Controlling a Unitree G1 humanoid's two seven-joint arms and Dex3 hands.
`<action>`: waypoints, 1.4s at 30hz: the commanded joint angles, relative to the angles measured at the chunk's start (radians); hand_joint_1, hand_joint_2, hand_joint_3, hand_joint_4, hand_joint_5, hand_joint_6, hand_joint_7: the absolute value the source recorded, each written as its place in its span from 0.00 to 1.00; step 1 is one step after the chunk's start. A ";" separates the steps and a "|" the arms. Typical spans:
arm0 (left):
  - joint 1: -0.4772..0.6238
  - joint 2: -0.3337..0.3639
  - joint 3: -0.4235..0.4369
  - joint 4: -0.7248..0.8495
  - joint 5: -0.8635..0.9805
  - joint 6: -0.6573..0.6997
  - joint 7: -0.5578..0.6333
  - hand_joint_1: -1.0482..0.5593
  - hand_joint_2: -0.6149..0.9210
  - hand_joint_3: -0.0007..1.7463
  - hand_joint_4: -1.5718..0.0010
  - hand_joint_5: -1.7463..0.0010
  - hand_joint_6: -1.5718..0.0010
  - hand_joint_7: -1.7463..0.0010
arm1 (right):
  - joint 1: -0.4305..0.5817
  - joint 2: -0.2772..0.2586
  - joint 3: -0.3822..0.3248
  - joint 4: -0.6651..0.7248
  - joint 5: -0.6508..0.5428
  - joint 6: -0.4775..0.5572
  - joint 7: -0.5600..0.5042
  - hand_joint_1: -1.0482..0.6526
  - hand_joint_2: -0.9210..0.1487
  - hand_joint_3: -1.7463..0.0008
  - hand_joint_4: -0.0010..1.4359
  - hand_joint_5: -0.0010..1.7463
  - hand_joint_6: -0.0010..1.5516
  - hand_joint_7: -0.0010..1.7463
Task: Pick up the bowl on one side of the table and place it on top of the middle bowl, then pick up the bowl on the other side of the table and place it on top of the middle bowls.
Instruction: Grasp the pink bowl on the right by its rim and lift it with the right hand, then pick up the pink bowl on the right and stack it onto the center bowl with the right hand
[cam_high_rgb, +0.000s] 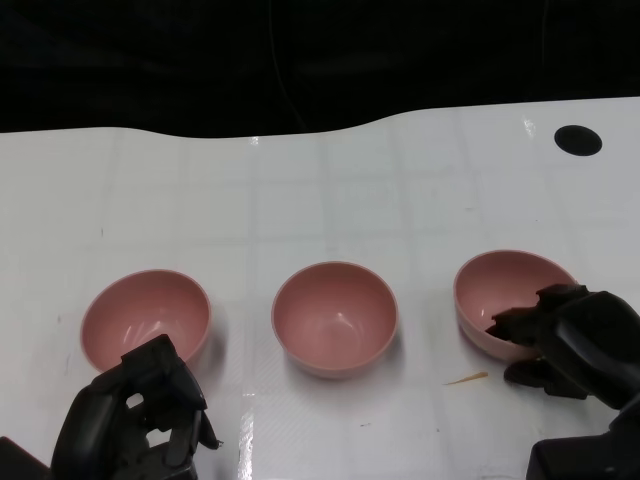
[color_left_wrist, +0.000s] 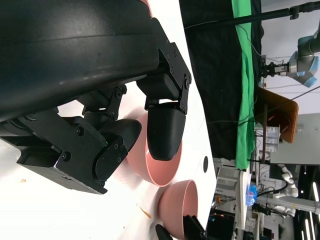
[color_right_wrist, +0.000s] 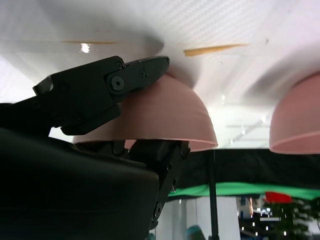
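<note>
Right bowl (cam_high_rgb: 505, 290), lower right of frame, pinched at its rim by right hand (cam_high_rgb: 570, 340); lift it level before crossing to middle bowl (cam_high_rgb: 335, 317); left hand (cam_high_rgb: 135, 415) idle, fingers nearly closed.

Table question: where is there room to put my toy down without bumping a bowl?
The widest bare patch of the table is behind the three bowls, up to the far edge and the black hole. It is crowded near the left bowl and right bowl, where the left hand and right hand are.
</note>
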 joint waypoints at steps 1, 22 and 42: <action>0.004 0.005 0.001 -0.002 0.002 -0.006 0.005 0.66 0.75 0.74 0.51 0.00 0.55 0.05 | -0.002 -0.001 0.006 0.016 0.011 -0.011 -0.005 0.58 0.00 0.80 0.48 1.00 0.33 0.98; -0.002 -0.001 0.001 0.013 0.015 -0.024 0.009 0.65 0.74 0.75 0.51 0.00 0.55 0.06 | 0.022 -0.057 -0.033 -0.192 0.026 -0.031 0.040 0.54 0.00 0.84 0.49 1.00 0.31 1.00; -0.009 -0.029 0.000 0.048 0.023 -0.060 0.006 0.65 0.74 0.76 0.50 0.00 0.55 0.05 | 0.038 -0.084 -0.079 -0.550 0.021 -0.051 0.252 0.50 0.00 0.90 0.49 1.00 0.34 0.94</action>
